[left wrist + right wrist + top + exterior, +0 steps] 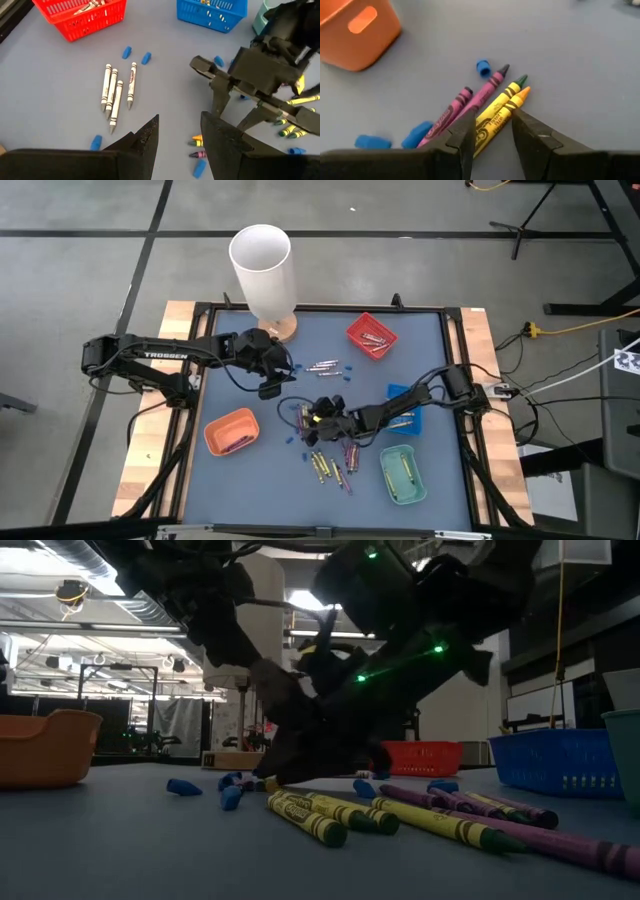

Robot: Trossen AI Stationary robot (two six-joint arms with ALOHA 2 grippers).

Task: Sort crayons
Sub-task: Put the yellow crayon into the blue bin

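Note:
My right gripper (pixel 492 132) is open and low over the mat at its middle (pixel 318 418). Its fingers stand on either side of a yellow and a gold-orange crayon (pixel 501 107) that lie flat. Two purple-pink crayons (pixel 470 105) lie beside them, running under one finger. My left gripper (pixel 180 134) is open and empty above the mat (pixel 272 380), near several silver-grey crayons (pixel 116 92) that lie side by side. More yellow and purple crayons (pixel 328 465) lie toward the near edge.
A red tray (pixel 371 335) with silver crayons stands far right. A blue tray (pixel 405 408), a teal tray (pixel 403 473) and an orange tray (pixel 232 430) also stand on the mat. A tall white cup (pixel 263 265) stands at the far edge. Small blue bits (pixel 483 68) lie scattered.

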